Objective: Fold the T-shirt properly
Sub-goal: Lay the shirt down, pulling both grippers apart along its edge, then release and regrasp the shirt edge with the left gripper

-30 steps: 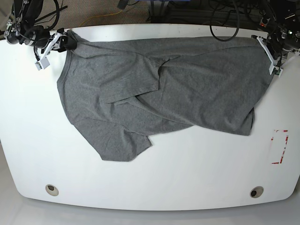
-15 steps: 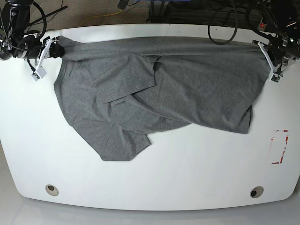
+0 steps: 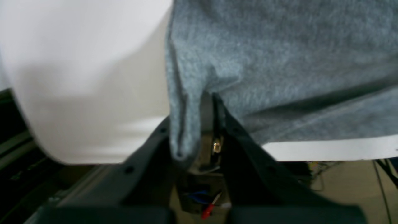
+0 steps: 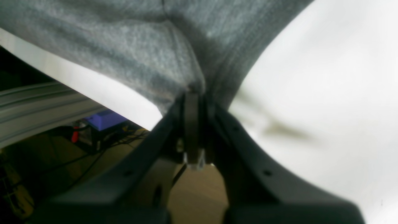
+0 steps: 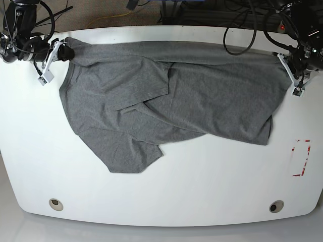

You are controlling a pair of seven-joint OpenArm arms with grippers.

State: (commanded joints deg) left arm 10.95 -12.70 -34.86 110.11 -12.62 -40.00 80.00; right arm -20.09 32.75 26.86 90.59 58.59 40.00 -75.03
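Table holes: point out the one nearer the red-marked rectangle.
The hole at the table's front corner on the base view's right; the red-marked rectangle lies just above it, while the other hole sits across the table.

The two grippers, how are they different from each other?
The left gripper sits at the right end of the table in the base view; the right gripper sits at the left end. The left one pinches a flat edge of the T-shirt; the right one holds a bunched corner. Both are shut on the shirt, near the far edge of the table, with the cloth stretched between them.
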